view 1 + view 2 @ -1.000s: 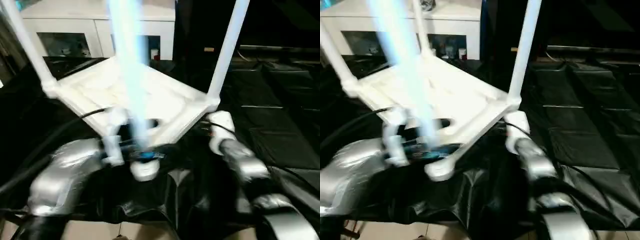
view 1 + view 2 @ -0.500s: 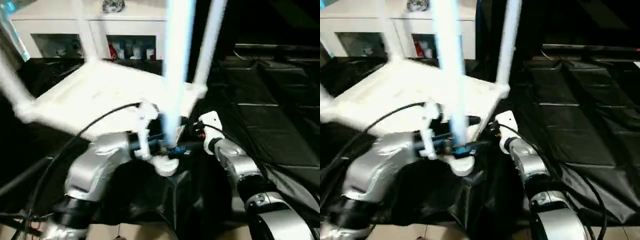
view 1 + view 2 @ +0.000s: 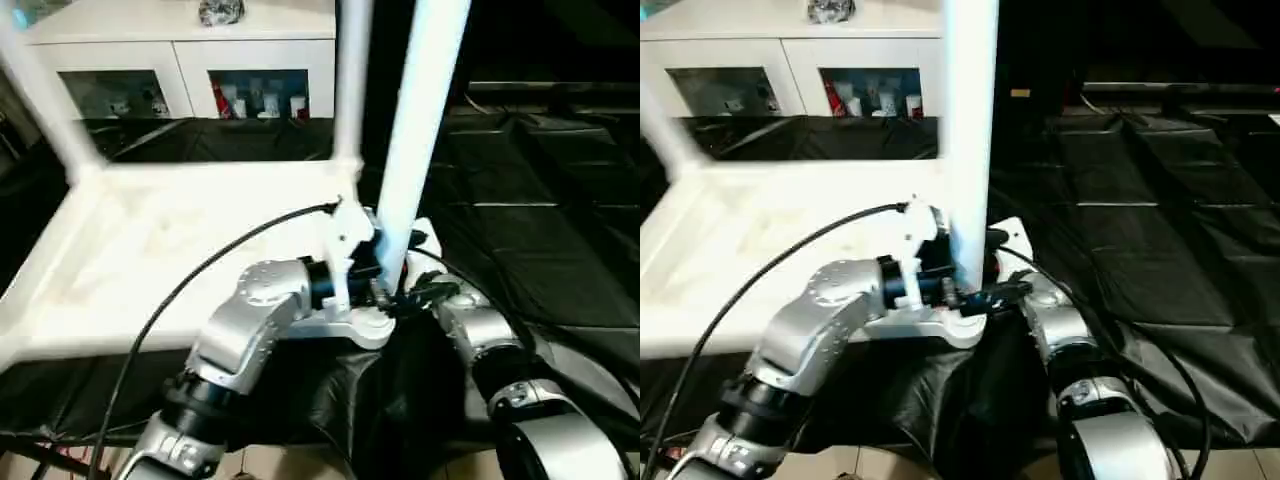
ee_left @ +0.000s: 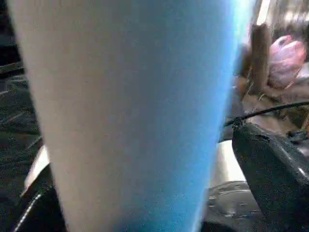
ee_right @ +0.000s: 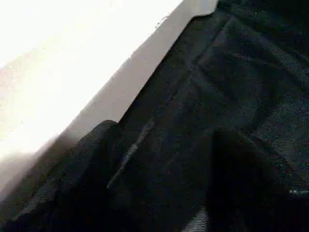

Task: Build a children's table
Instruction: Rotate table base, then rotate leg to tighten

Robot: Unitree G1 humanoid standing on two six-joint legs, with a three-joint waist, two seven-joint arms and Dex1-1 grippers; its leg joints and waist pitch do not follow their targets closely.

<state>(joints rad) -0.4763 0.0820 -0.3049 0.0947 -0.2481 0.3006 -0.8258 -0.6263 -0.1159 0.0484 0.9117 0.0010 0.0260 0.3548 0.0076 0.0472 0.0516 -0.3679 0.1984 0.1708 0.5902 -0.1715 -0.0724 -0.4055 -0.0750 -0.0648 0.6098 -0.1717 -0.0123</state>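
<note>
The children's table (image 3: 170,250) lies upside down on black cloth, its white underside up and its legs standing up. My left arm reaches across to the near right corner socket (image 3: 365,325). There my left gripper (image 3: 385,275) is shut on the near leg (image 3: 420,120). In the left wrist view the leg (image 4: 135,106) stands between the black fingers (image 4: 275,179). My right gripper (image 3: 420,292) sits just right of that corner, open. Between its fingers (image 5: 91,179) is only black cloth, and the table's edge (image 5: 72,82) lies beside it. Two more legs (image 3: 350,80) (image 3: 45,100) rise farther back.
A white cabinet (image 3: 180,70) with glass-fronted compartments stands behind the table. Black cloth (image 3: 540,220) covers the surface to the right. A black cable (image 3: 200,280) runs over my left forearm. Pale floor (image 3: 270,465) lies at the near edge.
The table has swung round with my left gripper on the near leg. That leg and corner have moved right, toward my right gripper, and the top now spreads to the left.
</note>
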